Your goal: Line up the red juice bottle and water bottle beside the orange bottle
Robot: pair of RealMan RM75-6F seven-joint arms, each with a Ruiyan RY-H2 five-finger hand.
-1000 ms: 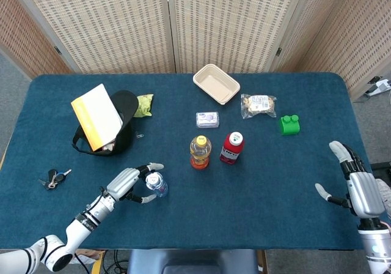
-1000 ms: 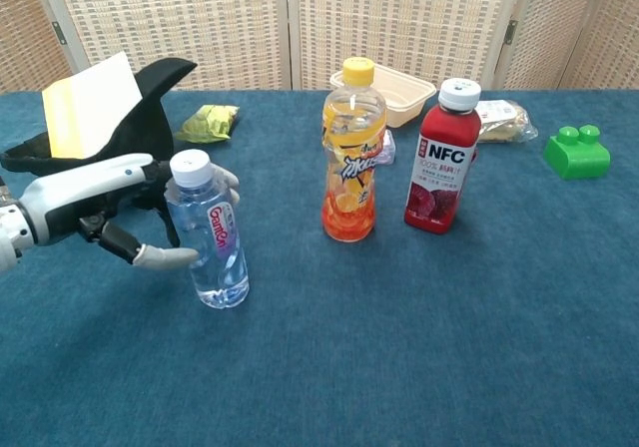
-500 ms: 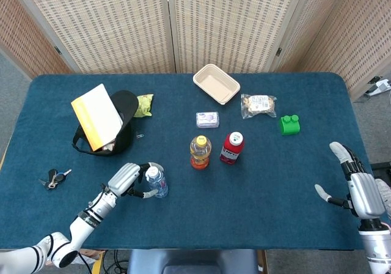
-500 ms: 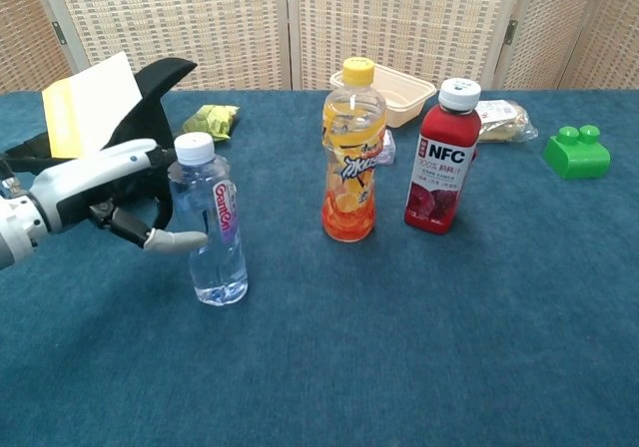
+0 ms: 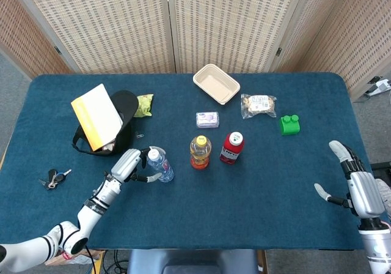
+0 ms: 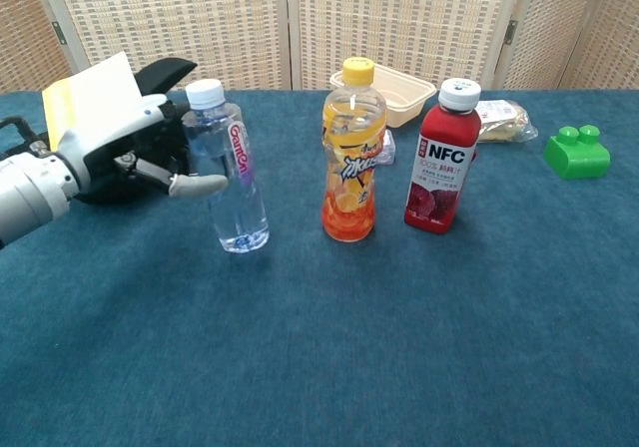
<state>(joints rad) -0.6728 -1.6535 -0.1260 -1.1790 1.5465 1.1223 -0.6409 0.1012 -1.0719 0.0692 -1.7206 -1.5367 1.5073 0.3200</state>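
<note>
Progress so far looks like roughly halfway, judging by the layout. Red juice bottle [image 6: 442,156] already standing upright just beside the orange bottle [image 6: 351,151], on its right in both views, so that half seems sorted. Water bottle [image 6: 228,167] not yet in line: held by the left hand [image 6: 138,160], fingers wrapped around the body with the thumb across the front, leaning a bit in the chest view, base down near the blue tabletop [image 6: 399,347]. Can't tell for sure whether the base is touching or just skimming. Sits left of the orange bottle with a clear gap between them, and slightly nearer the front edge in the head view [image 5: 159,164]. Right hand [image 5: 357,185] way off at the right edge of the head view, fingers spread, holding nothing, not in the chest view at all.

Left to do, probably: close that gap, straighten the water bottle up next to the orange one, let go.

Versus the frames a second back: water bottle and left hand shifted right and further from the front edge, toward the orange bottle. Bottle was upright back then, now tilted. Right hand, juice and orange bottle unchanged.
</note>
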